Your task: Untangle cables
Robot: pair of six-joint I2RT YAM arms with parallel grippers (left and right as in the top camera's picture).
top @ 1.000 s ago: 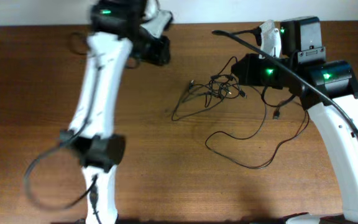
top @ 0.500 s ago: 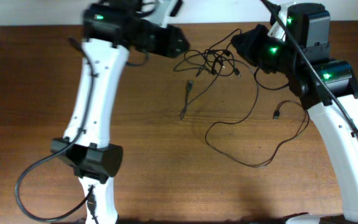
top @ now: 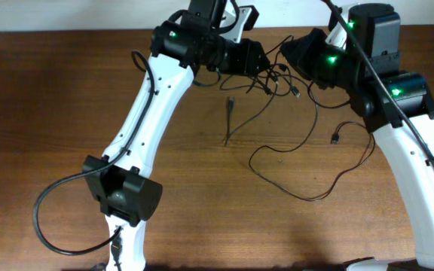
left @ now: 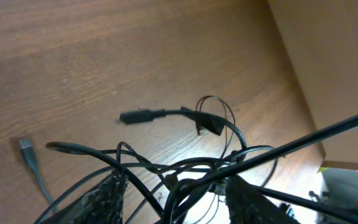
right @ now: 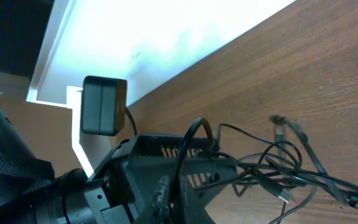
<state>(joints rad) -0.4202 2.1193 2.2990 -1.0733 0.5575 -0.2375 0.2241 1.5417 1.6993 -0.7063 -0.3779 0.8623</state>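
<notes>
The cables are thin black cords. Their knotted clump [top: 272,73] hangs above the wooden table [top: 66,113] at the back centre, between my two grippers. One strand drops from it to the table [top: 228,135], and a long loop [top: 307,197] lies to the right with a small plug [top: 335,139]. My left gripper [top: 252,60] is open, and the clump's cords [left: 185,171] run between its fingers [left: 176,199]. My right gripper [top: 295,57] is shut on cords of the clump [right: 272,169], and its fingers [right: 173,190] are just to the right of the left gripper's body.
The table's back edge meets a white wall [top: 51,19]. My left arm [top: 138,128] slants across the table's middle, and its thick cable loops at the front left [top: 44,218]. My right arm [top: 420,158] stands along the right side. A black box on a white bracket [right: 103,104] sits close by.
My left arm has swung right to the clump, and its fingers now straddle the cords. My right gripper first lifted the clump toward the back edge and has held it there for the last half second.
</notes>
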